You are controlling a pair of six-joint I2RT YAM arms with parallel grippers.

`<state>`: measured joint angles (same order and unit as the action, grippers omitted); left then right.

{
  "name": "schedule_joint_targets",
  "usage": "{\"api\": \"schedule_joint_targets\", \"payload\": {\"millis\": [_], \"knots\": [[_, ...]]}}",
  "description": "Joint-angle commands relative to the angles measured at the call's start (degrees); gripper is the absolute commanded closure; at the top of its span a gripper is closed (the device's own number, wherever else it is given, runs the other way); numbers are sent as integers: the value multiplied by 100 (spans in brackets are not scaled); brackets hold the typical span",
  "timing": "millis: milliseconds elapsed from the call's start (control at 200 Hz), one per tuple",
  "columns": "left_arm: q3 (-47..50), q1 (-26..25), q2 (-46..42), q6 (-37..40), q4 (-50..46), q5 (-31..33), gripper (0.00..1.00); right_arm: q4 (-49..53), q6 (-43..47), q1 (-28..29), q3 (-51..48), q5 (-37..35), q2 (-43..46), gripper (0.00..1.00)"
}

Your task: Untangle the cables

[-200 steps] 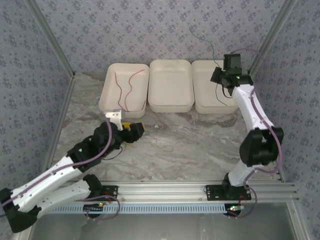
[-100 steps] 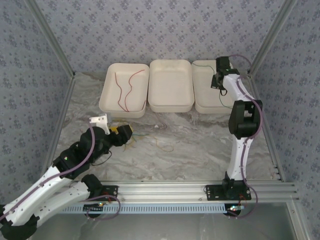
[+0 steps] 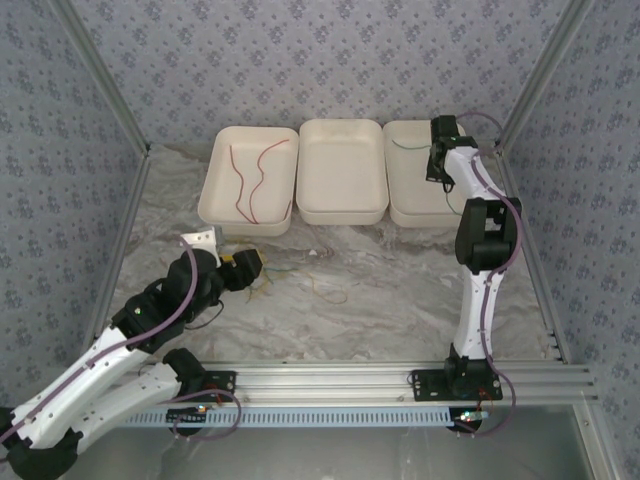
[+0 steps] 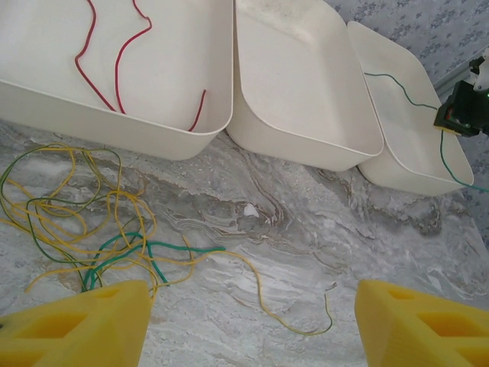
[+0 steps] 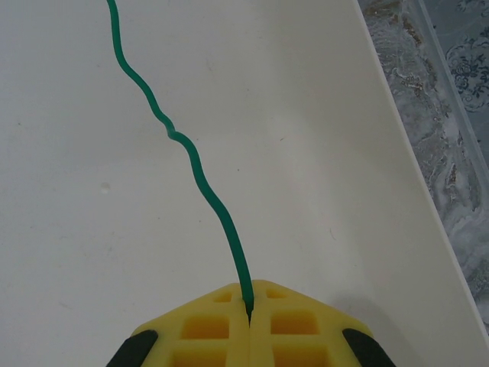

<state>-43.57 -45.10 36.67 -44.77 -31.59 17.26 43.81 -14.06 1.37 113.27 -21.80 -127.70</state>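
Note:
A loose tangle of yellow and green cables (image 4: 92,229) lies on the marble table, just ahead and left of my left gripper (image 4: 252,325). That gripper is open, its yellow fingers (image 4: 76,325) wide apart over bare table with one yellow strand's end (image 4: 306,325) between them. In the top view the tangle (image 3: 272,275) sits right of the left gripper (image 3: 245,268). Two red cables (image 3: 250,180) lie in the left tray (image 3: 212,200). My right gripper (image 5: 248,306) is shut on a green cable (image 5: 191,160) low over the right tray (image 3: 415,205).
Three white trays stand in a row at the back; the middle tray (image 3: 342,170) holds nothing. The right gripper (image 4: 458,115) shows at the right tray's far edge (image 4: 405,76) in the left wrist view. Patterned walls close in the back and sides.
The right arm has swung down and brought the green cable from up in the air into the right tray. The left arm has drawn back slightly toward the near left.

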Motion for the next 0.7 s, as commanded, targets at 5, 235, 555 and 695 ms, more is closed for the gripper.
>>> {"api": "schedule_joint_targets", "payload": {"millis": [5, 235, 555, 695], "knots": [[-181, 26, -139, -118, -53, 93, 29, 177, -30, -32, -77, -133, 157, 100], [-348, 36, 14, -163, -310, 112, 29, -2, -34, -40, -38, 592, 192, 73], [-406, 824, 429, -535, -1001, -238, 25, -600, -280, 389, -949, 1045, 1899, 49], [-217, 1809, 892, -585, -992, -1138, 26, -1174, -389, 862, -1895, 1220, 2903, 45]]}}
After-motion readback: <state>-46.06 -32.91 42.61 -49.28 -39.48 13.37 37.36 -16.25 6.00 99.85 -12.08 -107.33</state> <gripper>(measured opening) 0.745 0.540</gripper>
